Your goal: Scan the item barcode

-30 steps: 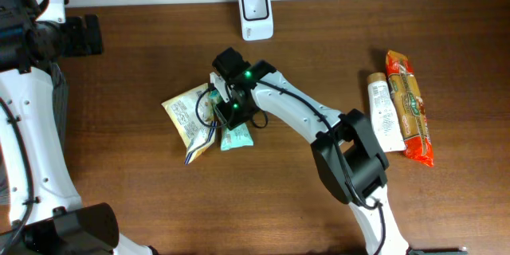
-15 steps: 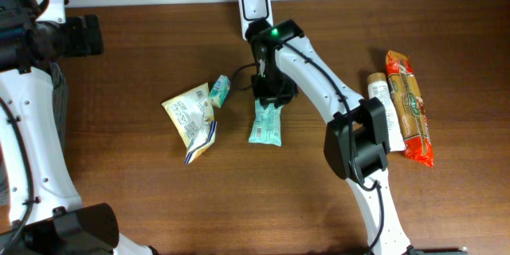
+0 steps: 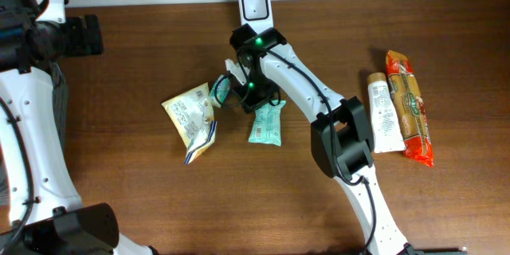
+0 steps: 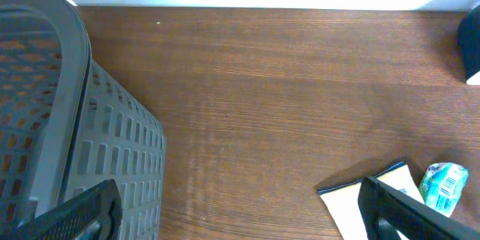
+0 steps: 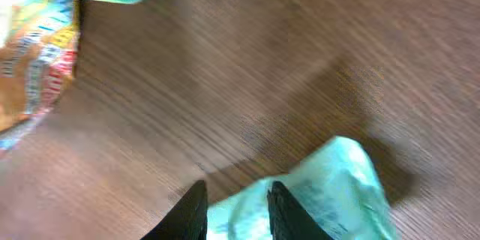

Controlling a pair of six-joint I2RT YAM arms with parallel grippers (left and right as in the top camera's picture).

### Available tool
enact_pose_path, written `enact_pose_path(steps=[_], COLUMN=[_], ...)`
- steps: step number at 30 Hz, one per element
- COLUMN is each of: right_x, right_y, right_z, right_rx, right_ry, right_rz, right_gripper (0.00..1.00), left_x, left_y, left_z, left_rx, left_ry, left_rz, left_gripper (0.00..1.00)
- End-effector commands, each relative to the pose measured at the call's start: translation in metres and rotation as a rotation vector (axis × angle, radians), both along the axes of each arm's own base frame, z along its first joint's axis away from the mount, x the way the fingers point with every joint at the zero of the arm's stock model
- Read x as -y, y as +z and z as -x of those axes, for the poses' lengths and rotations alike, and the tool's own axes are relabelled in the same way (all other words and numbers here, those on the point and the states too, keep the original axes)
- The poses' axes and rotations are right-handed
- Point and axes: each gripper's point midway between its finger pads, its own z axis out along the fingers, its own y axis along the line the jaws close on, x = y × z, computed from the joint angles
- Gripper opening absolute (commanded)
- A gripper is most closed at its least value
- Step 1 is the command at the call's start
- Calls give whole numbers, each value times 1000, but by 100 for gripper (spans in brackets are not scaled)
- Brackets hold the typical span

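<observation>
Narrowly parted at right tool (image 5: 237,195), over end of teal bar (image 3: 265,123) lying on table (image 3: 143,56) near white scanner (image 3: 256,4); impossible to tell if gripped. Could slip free if pinched only by slick wrapper edge.

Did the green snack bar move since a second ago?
Yes. The green snack bar went right, away from the yellow packet, which stayed put. It now lies straight below the white scanner.
</observation>
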Motion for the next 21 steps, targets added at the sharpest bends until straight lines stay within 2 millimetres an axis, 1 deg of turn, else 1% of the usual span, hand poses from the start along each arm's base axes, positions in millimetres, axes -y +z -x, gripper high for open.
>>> enact_pose_path(steps=[1,3,4,5,6,7,8,9,10,11,12,13,14,15,16,17,19,20,21], right_x=[32,53,61,68,67,62,62,71,83,100,132,150,161,170,172,171,172,172,170], right_y=[0,0,0,1,4,19,50,82,105,129,168,187,198,204,207,203,173,164,146], right_z=[-15,-18,-19,-20,-20,-25,-32,-39,-42,-42,-33,-24,-16,-13,-12,-10,3,8,13], right_rx=[9,-20,-35,-52,-67,-78,-72,-45,-19,12,54,63,64,73,81,64,-33,-65,-116], right_ry=[-92,-132,-150,-170,-182,-205,-239,-272,-298,-329,-379,-415,-439,-456,-460,-459,-438,-430,-435], right_rz=[62,79,83,71,36,-50,-161,-229,-255,-269,-280,-281,-278,-273,-276,-271,-227,-220,-213], right_gripper=[27,26,24,21,20,20,21,26,29,32,37,41,44,45,52,59,62,63,64], left_x=[0,0,0,0,0,0,0,0,0,0,0,0,0,0,0,0,0,0,0], left_y=[0,0,0,0,0,0,0,0,0,0,0,0,0,0,0,0,0,0,0], left_z=[-1,-1,-1,-1,-1,-1,-1,-1,-1,-1,-1,-1,-1,-1,-1,-1,-1,-1,-1], left_rx=[-1,-1,-1,-1,-1,-1,-1,-1,-1,-1,-1,-1,-1,-1,-1,-1,-1,-1,-1], left_ry=[-14,-14,-14,-14,-14,-14,-14,-14,-14,-14,-14,-14,-14,-14,-14,-14,-14,-14,-14], left_rz=[-5,-5,-5,-5,-5,-5,-5,-5,-5,-5,-5,-5,-5,-5,-5,-5,-5,-5,-5], left_gripper=[99,99,99,99,99,99,99,99,99,99,99,99,99,99,99,99,99,99,99])
